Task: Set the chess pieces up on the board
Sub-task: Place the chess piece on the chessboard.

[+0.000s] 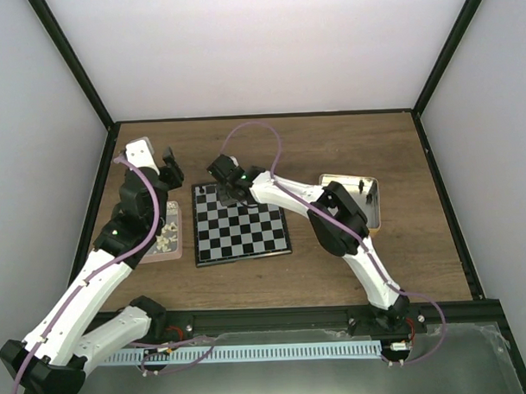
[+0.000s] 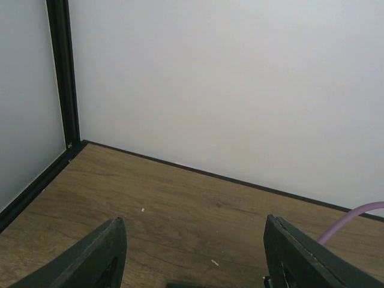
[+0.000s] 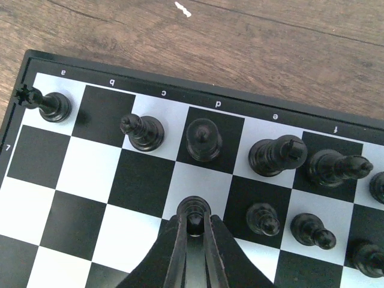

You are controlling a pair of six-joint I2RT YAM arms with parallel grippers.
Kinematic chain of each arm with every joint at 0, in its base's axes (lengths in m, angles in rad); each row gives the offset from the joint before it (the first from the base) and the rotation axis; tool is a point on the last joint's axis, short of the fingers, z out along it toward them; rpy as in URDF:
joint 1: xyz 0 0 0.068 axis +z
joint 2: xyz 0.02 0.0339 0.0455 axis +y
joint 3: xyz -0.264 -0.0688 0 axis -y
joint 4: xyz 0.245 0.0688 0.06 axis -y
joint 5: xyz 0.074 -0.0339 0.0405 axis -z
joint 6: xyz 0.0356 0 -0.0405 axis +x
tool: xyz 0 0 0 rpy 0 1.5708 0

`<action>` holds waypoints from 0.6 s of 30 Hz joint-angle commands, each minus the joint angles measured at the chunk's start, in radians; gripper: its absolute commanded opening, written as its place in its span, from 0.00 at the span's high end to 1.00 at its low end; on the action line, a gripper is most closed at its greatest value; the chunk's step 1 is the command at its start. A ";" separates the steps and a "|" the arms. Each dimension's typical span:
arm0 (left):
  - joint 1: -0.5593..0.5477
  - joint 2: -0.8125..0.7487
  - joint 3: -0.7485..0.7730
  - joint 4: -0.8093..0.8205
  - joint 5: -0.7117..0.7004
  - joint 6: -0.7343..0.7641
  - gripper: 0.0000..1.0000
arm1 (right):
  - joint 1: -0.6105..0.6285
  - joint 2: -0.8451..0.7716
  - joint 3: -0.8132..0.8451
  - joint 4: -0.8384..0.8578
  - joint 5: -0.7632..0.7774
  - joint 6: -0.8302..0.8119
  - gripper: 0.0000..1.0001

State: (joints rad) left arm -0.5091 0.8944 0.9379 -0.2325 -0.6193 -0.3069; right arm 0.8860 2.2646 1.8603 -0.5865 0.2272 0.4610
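Note:
The chessboard [image 1: 247, 236] lies mid-table and fills the right wrist view [image 3: 78, 180]. Several black pieces stand on its far rows, among them a rook [image 3: 51, 105], a bishop [image 3: 143, 132] and a king [image 3: 277, 156]. My right gripper [image 3: 194, 223] is shut on a small black pawn [image 3: 194, 214], whose base rests on a pale square of the second row, below the d file. In the top view this gripper [image 1: 230, 191] is over the board's far edge. My left gripper [image 2: 195, 237] is open and empty above bare wood, left of the board [image 1: 170, 168].
A pink tray [image 1: 167, 235] with pale pieces sits left of the board, under the left arm. A metal tin [image 1: 367, 198] with a few pieces lies right of it. The white back wall and black frame post [image 2: 60, 72] are close ahead of the left gripper.

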 commanded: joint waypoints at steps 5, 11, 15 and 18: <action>0.004 -0.009 -0.011 0.019 0.000 0.006 0.35 | 0.003 0.040 0.050 -0.020 -0.010 -0.016 0.90; 0.004 -0.009 -0.012 0.018 0.000 0.006 0.35 | 0.002 0.066 0.075 -0.023 -0.001 -0.017 0.89; 0.005 -0.011 -0.011 0.016 -0.003 0.006 0.35 | 0.003 0.080 0.096 -0.032 0.004 -0.017 0.88; 0.004 -0.012 -0.012 0.015 -0.003 0.008 0.35 | 0.002 0.073 0.099 -0.038 0.007 -0.015 0.83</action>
State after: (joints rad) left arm -0.5091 0.8944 0.9344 -0.2317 -0.6193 -0.3069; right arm 0.8860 2.3291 1.9144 -0.6025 0.2207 0.4522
